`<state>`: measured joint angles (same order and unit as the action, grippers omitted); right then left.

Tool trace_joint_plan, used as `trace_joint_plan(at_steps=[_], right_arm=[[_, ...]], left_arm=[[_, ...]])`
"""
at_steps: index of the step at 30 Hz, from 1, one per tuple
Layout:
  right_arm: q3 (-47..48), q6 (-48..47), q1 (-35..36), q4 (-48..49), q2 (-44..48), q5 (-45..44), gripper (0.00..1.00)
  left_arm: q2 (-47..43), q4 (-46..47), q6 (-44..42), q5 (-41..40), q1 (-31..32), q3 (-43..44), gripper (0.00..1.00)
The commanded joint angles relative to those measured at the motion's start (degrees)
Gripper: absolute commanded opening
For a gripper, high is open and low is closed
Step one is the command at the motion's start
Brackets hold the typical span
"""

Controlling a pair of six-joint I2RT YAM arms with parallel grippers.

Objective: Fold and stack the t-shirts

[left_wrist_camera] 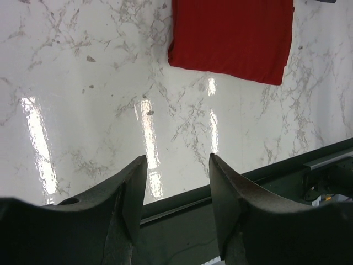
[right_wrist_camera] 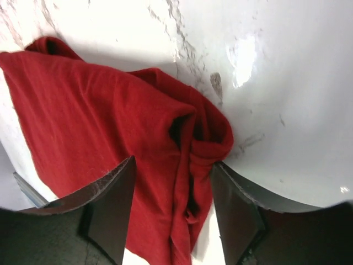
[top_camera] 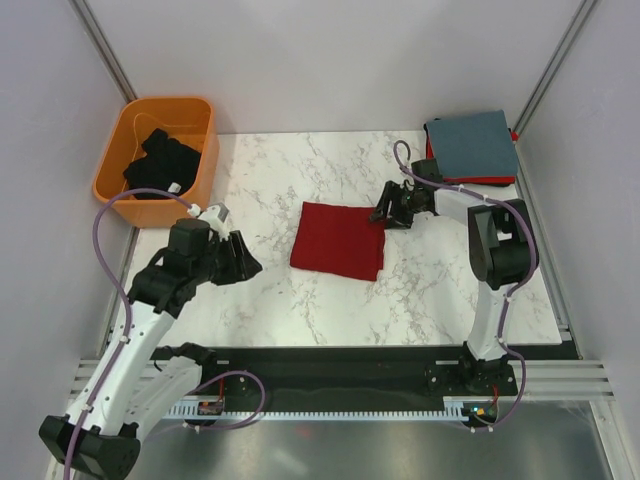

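Shirt count: 4. Basket count: 1.

- Dark red t-shirt: folded into a rough rectangle and lying flat around the middle of the desk. Its far-right corner is bunched into a ridge.
- Black t-shirt: crumpled inside the orange basket, which sits on the desk's far-left corner. There is a small white tag on it, too small to read.
- Grey-blue t-shirt: folded, at the far-right corner of the desk, on top of the stack.
- Red t-shirt: folded and directly under the grey-blue one. Only its edge shows.

No text is legible in any view.

Left pincer: released and holding nothing. It hovers over bare marble near the left edge, well apart from the dark red shirt. In the left wrist view both fingers are spread, with only desk and the dark rail at the near edge between them.

Right pincer: down at the dark red shirt's far-right corner. In the right wrist view the fingers are spread wide and straddle the bunched ridge. One finger touches the cloth, and the other sits over the flat part. It is released, not clamped.
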<state>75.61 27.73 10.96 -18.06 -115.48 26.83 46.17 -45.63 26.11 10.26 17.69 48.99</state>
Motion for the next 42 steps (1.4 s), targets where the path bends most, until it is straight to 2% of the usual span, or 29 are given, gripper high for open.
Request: trace_joint_plan(at_steps=[1, 5, 6, 8, 9, 10, 13, 14, 18, 24, 35, 42], right_arm=[[-2.13, 1.01, 0.11, 5.31, -3.78, 1.47, 0.63], [-5.64, 2.33, 0.11, 10.93, -4.31, 4.01, 0.44], [-6.00, 2.33, 0.20, 12.77, -4.66, 5.59, 0.33], [-6.18, 2.94, 0.11, 14.63, -4.93, 7.44, 0.21], [-6.01, 2.86, 0.11, 15.07, -5.19, 8.75, 0.07], [-5.66, 2.86, 0.11, 15.08, -5.19, 9.29, 0.01], [-3.38, 1.37, 0.03, 11.84, -3.70, 9.12, 0.00], [-1.28, -0.46, 0.03, 8.08, -2.31, 8.33, 0.00], [5.32, -6.26, -0.24, -2.20, 0.77, 2.10, 0.00], [15.60, -11.64, -0.85, -12.68, 2.80, -7.75, 0.00], [32.21, -20.95, -3.40, -20.86, 5.35, -14.26, 0.00], [43.29, -23.59, -5.95, -25.78, 5.09, -14.44, 0.00]], left_arm=[[-1.87, 3.00, -0.97, -2.17, -0.20, -0.30, 0.56], [-2.32, 3.09, -0.88, -2.70, -0.29, -0.39, 0.56], [-2.49, 3.00, -0.88, -2.62, -0.20, -0.48, 0.56], [-2.58, 3.09, -0.88, -2.79, -0.29, -0.48, 0.56], [-2.49, 3.09, -0.80, -2.79, -0.20, -0.39, 0.56], [-2.67, 3.09, -0.80, -2.97, -0.20, -0.39, 0.55], [-3.28, 3.09, -0.80, -3.40, -0.20, -0.48, 0.55], [-3.54, 3.09, -0.71, -4.10, -0.20, -0.48, 0.55], [-4.86, 3.09, -0.53, -4.55, -0.20, -0.65, 0.55], [-6.18, 3.09, -0.27, -5.69, -0.20, -0.83, 0.55], [-6.71, 2.91, 0.00, -7.36, -0.29, -0.92, 0.55], [-6.97, 2.82, 0.17, -8.06, -0.29, -0.92, 0.54]])
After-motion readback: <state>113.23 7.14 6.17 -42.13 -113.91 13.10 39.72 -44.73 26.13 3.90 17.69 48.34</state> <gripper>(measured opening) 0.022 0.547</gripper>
